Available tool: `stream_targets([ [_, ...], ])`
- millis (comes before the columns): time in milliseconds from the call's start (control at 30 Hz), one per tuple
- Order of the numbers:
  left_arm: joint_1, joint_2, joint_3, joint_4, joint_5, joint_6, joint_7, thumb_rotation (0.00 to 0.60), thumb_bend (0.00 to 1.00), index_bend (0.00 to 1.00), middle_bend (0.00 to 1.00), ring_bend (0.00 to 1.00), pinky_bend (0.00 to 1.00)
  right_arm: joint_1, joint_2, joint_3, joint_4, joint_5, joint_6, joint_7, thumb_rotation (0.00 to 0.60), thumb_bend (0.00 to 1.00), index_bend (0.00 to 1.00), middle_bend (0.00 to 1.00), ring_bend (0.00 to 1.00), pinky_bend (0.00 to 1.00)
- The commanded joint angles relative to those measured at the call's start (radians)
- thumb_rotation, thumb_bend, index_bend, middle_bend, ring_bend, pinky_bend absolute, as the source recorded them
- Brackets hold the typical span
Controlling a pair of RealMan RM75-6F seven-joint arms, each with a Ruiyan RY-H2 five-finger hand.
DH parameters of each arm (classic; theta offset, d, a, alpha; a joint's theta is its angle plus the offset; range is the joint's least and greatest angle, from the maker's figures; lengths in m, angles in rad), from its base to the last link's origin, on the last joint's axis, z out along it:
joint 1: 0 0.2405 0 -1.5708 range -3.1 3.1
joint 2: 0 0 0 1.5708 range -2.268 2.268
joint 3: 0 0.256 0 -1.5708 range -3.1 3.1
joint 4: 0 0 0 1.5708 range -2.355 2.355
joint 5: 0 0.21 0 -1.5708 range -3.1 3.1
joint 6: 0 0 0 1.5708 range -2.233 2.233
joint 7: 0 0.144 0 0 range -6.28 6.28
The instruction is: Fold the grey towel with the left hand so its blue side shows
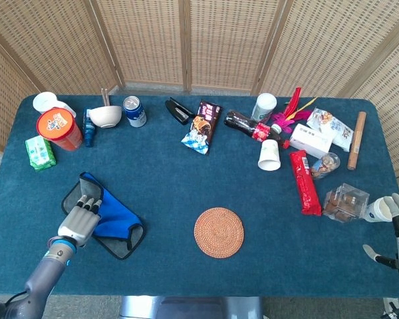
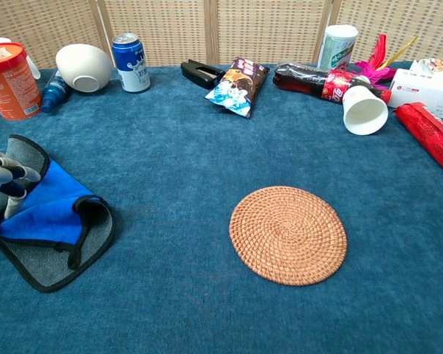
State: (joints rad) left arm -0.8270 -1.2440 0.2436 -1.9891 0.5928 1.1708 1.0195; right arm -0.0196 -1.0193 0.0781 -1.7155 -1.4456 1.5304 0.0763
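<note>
While one left hand (image 1: 78,220) rests on one grey towel (image 1: 116,234) — blue upward — right hand (image 1: 397,212) unclear.

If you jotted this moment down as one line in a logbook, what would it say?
left hand: resting on towel, blue side folded up over grey | right hand: idle at table edge, holding nothing | woven mat: untouched
</note>
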Motion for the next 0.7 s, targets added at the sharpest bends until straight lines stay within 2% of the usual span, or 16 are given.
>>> stream_targets([
  [33, -0.001, 0.008, 0.002, -0.006, 0.005, -0.012, -0.005, 0.600, 0.47, 0.31, 0.00, 0.00, 0.00, 0.000, 0.000, 0.000, -0.001, -0.001, 0.001, 0.000, 0.600, 0.00, 0.00, 0.00, 0.00, 0.00],
  [400, 0.009, 0.054, 0.005, -0.036, 0.053, -0.025, -0.045, 0.600, 0.47, 0.27, 0.00, 0.00, 0.00, -0.001, 0.002, -0.002, -0.004, -0.007, 0.003, 0.002, 0.600, 0.00, 0.00, 0.00, 0.00, 0.00],
  [567, 0.043, 0.091, -0.018, -0.006, 0.216, -0.048, -0.178, 0.600, 0.47, 0.25, 0.00, 0.00, 0.00, -0.002, 0.002, -0.005, -0.005, -0.013, 0.005, 0.002, 0.600, 0.00, 0.00, 0.00, 0.00, 0.00],
  [700, 0.050, 0.102, -0.047, 0.032, 0.275, -0.069, -0.249, 0.600, 0.47, 0.24, 0.00, 0.00, 0.00, -0.003, 0.002, -0.007, -0.006, -0.017, 0.006, 0.000, 0.600, 0.00, 0.00, 0.00, 0.00, 0.00],
])
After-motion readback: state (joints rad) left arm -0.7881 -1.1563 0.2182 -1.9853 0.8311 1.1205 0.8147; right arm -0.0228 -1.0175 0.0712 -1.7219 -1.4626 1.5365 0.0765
